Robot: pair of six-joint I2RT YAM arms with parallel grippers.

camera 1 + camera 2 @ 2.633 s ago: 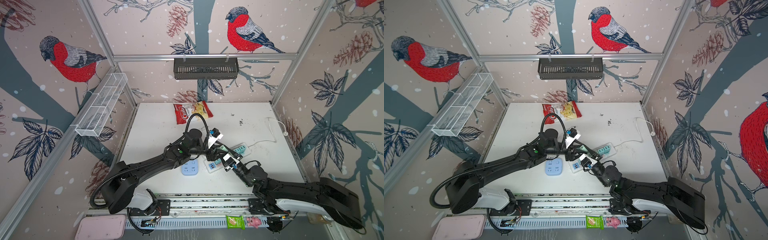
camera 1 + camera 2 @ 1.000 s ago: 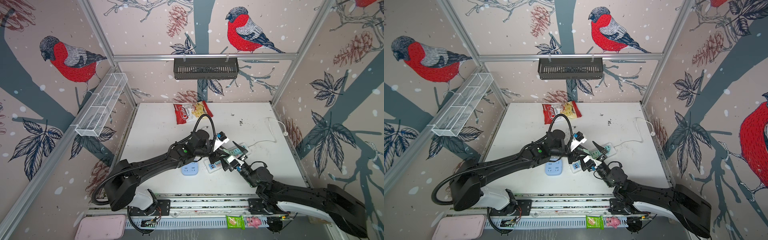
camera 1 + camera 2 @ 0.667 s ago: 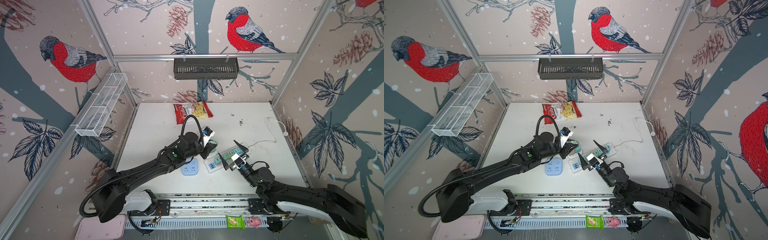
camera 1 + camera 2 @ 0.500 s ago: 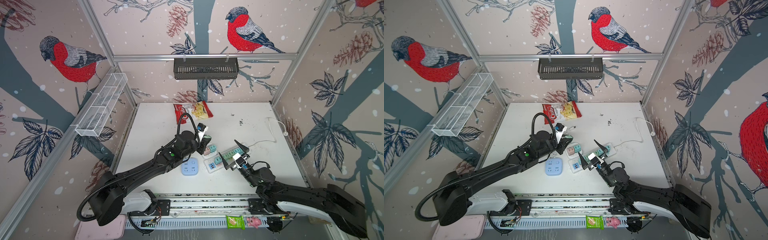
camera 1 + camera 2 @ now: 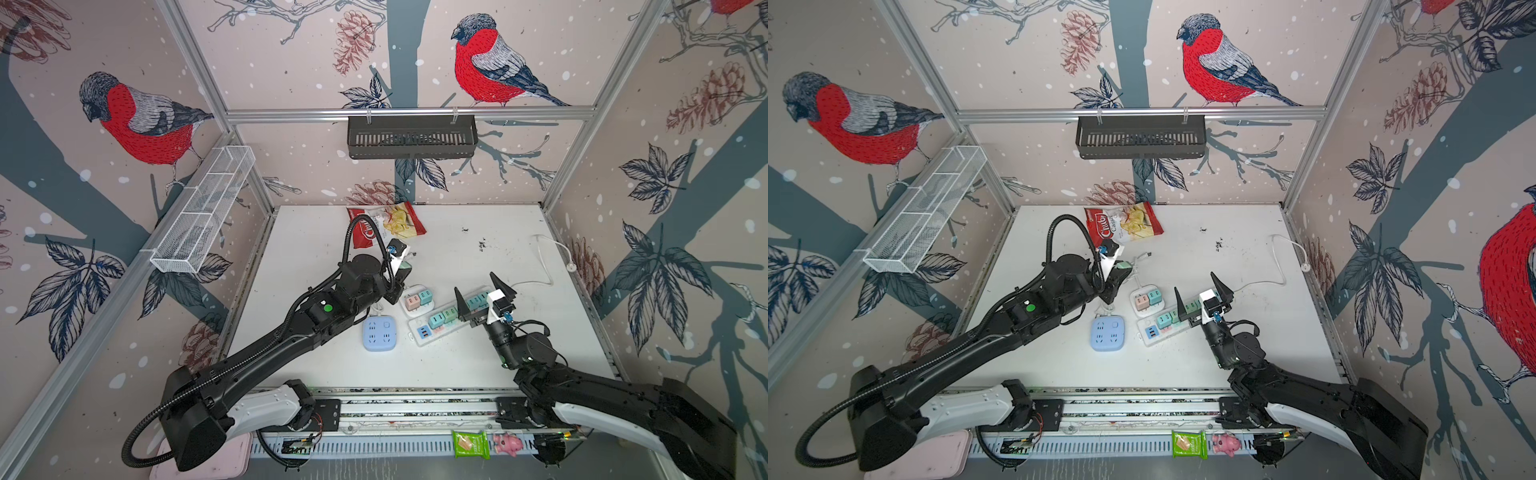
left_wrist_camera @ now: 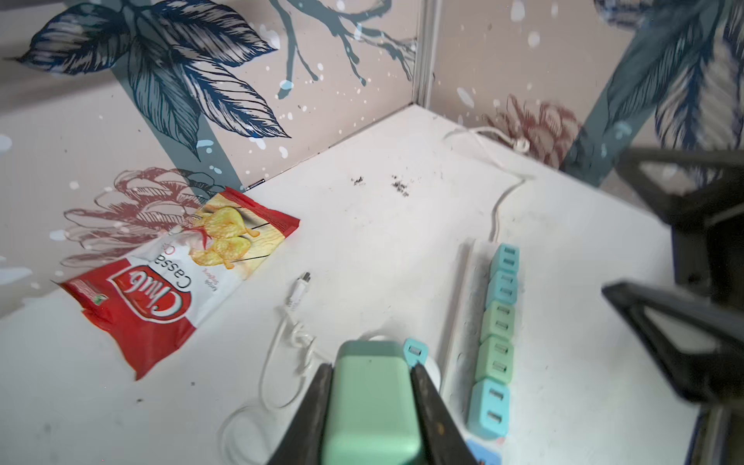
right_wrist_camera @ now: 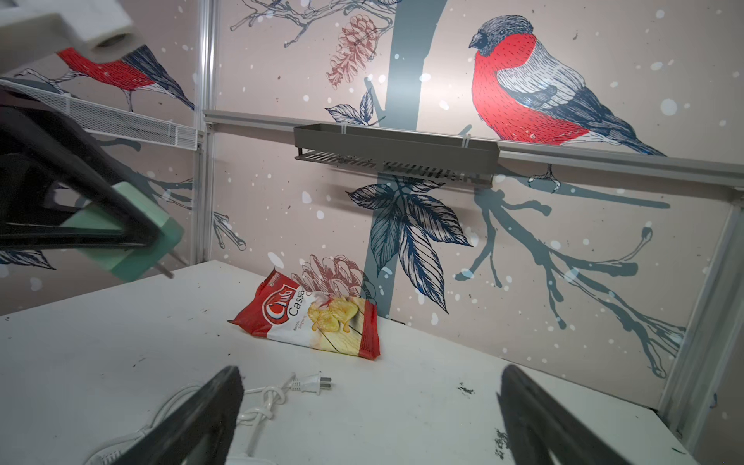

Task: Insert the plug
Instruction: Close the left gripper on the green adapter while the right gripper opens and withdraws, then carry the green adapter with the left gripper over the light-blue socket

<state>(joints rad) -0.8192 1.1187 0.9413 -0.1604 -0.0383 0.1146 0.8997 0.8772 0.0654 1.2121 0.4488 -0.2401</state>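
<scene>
Two claws, one loaded.
Left gripper (image 6: 370, 367) clamped on mint-green plastic plug (image 6: 368, 406) (held above white worktop (image 5: 457, 365)); right gripper (image 7: 370, 372) spread, empty.

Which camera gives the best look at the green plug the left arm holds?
The left wrist view: the green plug fills the foreground. The right wrist view catches it from the side; both top views show it small.

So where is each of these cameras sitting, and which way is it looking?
Top views: overhead pair, looking down on the table, power strip and both arms.
Left wrist: on the left arm, looking past the left gripper, shut on the green plug, across the table.
Right wrist: on the right arm, low, facing the back wall through the open right gripper.
Shared: all show the chip bag.
</scene>
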